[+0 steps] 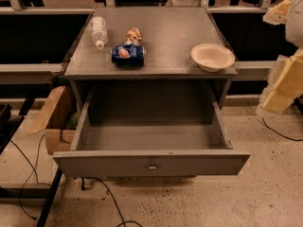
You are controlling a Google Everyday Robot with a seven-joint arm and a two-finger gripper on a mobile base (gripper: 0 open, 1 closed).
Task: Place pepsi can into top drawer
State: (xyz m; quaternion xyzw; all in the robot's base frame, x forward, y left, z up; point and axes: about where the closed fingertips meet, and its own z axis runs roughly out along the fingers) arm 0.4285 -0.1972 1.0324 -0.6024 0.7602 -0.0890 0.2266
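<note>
Gripper (278,13) at upper right edge of view, beyond tabletop (170,30) corner, touching nothing; jaws open. Nearest, cream bowl (212,56) at front right. Pepsi can (128,55) lying sideways on tabletop, front left; brown-topped clear object (134,34) just behind, clear bottle (98,31) near. Below, top drawer (118,164) pulled open.

The open drawer (151,136) lies unblocked below the counter's (165,32) front edge, with the bottle (98,31) and can (128,55) front-left, the bowl (212,56) at the front-right corner, and the gripper at the right edge of view.
</note>
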